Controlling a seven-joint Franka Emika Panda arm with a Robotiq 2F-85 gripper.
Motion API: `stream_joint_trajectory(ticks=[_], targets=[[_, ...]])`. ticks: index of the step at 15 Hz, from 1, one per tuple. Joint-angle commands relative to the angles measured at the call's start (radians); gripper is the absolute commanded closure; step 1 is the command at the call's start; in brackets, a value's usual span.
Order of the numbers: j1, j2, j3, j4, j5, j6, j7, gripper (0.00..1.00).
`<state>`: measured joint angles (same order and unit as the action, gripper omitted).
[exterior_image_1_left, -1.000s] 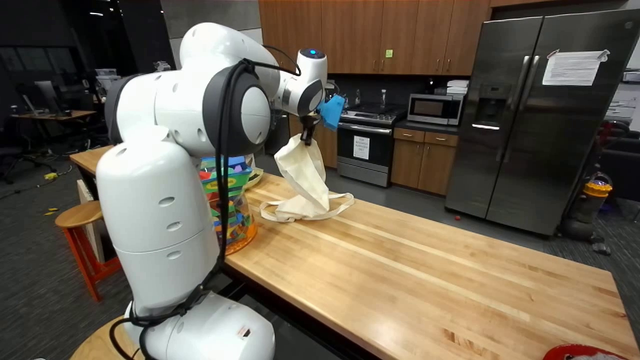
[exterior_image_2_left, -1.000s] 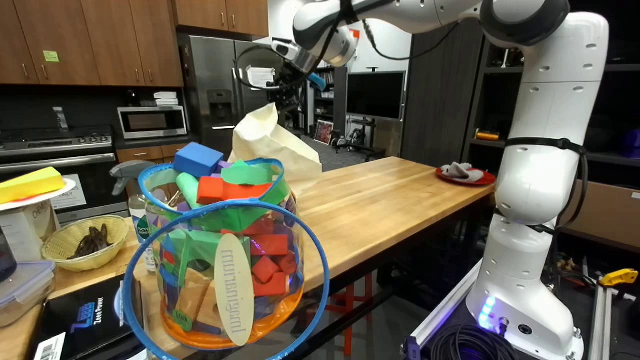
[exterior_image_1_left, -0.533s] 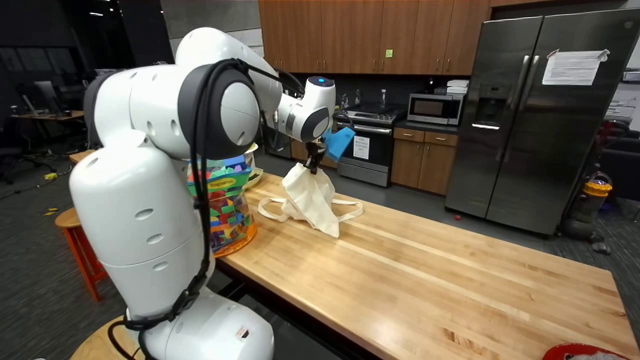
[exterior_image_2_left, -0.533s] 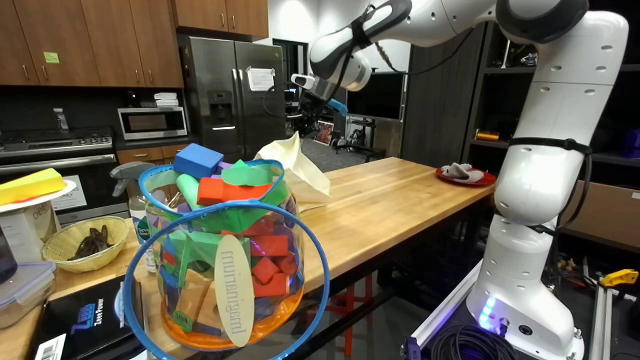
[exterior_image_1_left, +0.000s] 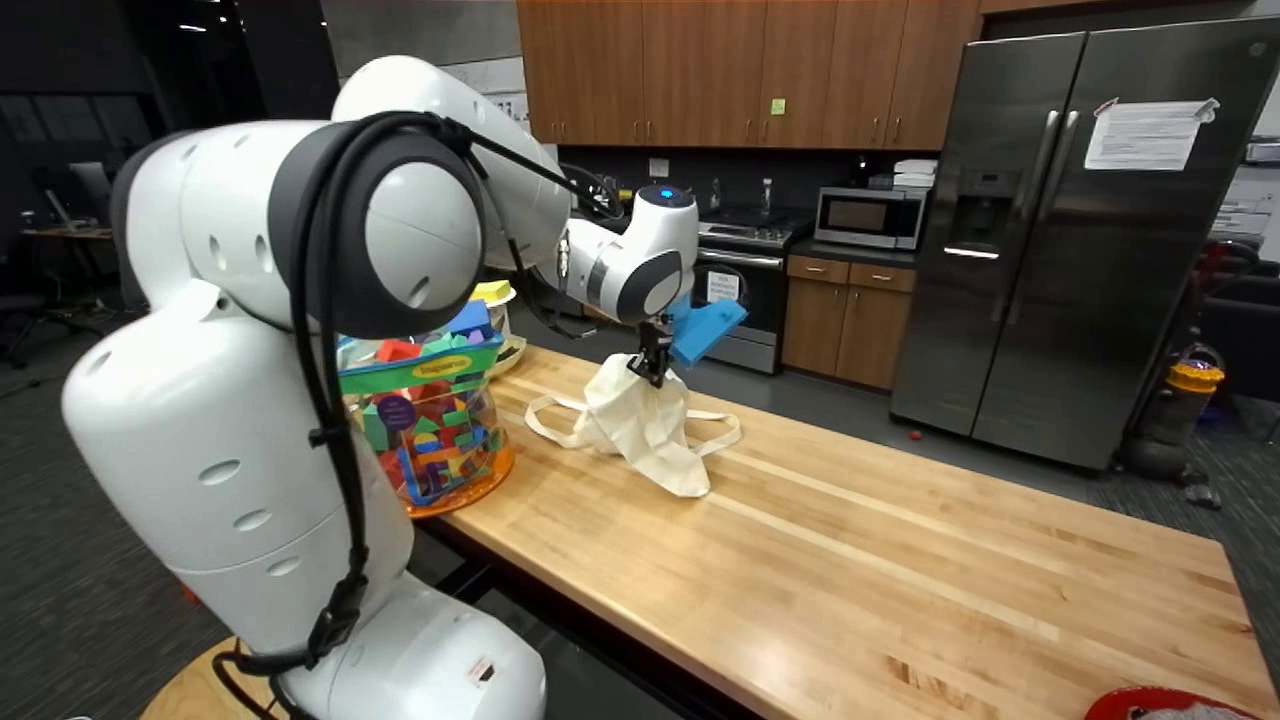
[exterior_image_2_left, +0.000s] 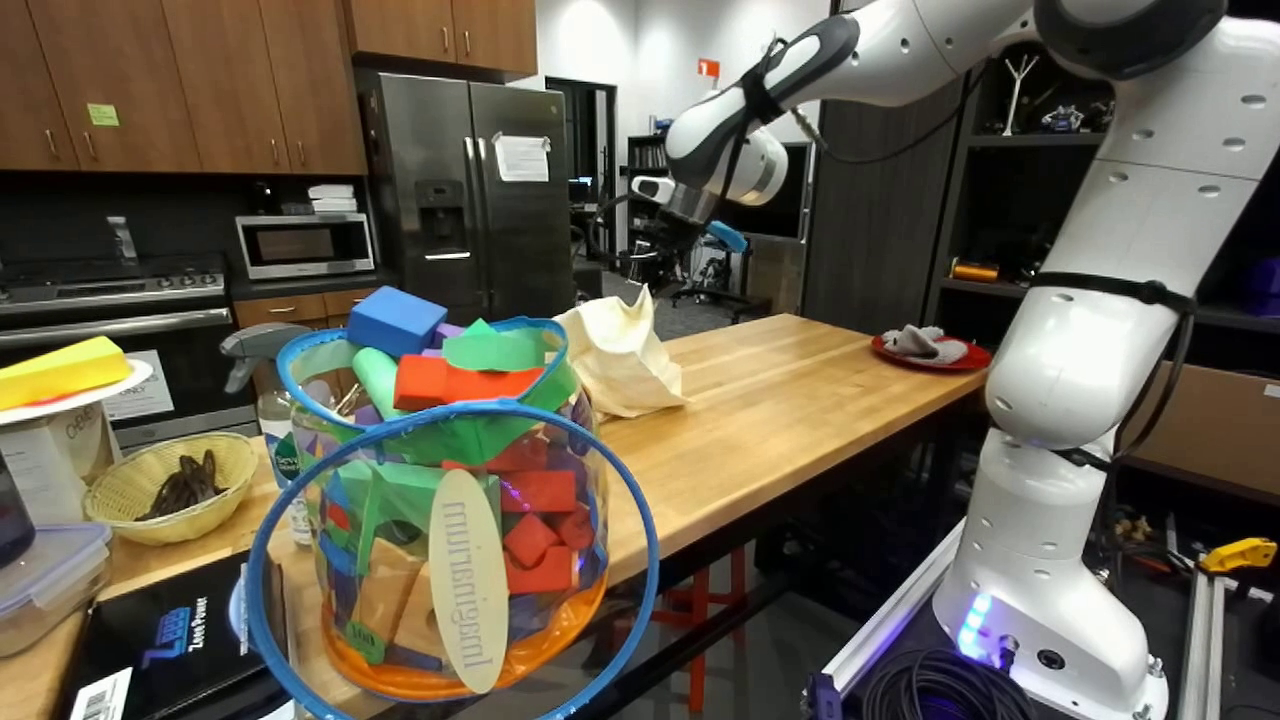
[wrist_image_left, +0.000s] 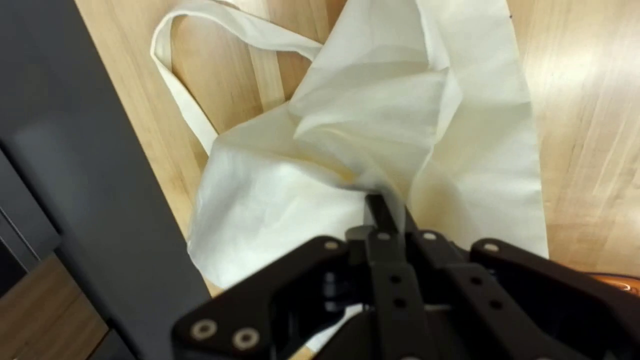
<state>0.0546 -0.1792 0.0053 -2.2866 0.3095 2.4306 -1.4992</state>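
Wooden cabinets (exterior_image_1_left: 735, 70) hang far behind the desk (exterior_image_1_left: 860, 560), where, in an exterior view, the end effector (exterior_image_1_left: 647, 376) tightly pinches a cream cloth bag (exterior_image_1_left: 645, 430) right of the block tub (exterior_image_1_left: 420, 372) — gripped high, so the cloth peaks upright while its slack lower part lies supported.

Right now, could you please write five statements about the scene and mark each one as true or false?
1. The gripper is shut on the cream cloth bag. True.
2. The whole bag hangs in the air. False: its straps lie on the wooden table.
3. A spray bottle stands on the red plate. False: the red plate carries a grey cloth.
4. Coloured blocks fill the clear container. True.
5. Dark objects lie in the woven basket. True.
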Motion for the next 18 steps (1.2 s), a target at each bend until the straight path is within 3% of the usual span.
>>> stream_joint_trajectory(ticks=[1,10,18], targets=[[-0.037,-0.064,-0.055,-0.063,-0.068,0.016,0.047,0.99],[-0.2,-0.021,-0.241,-0.056,-0.209,0.034,0.092,0.99],[-0.329,0.053,-0.351,-0.011,-0.324,0.087,0.168,0.99]])
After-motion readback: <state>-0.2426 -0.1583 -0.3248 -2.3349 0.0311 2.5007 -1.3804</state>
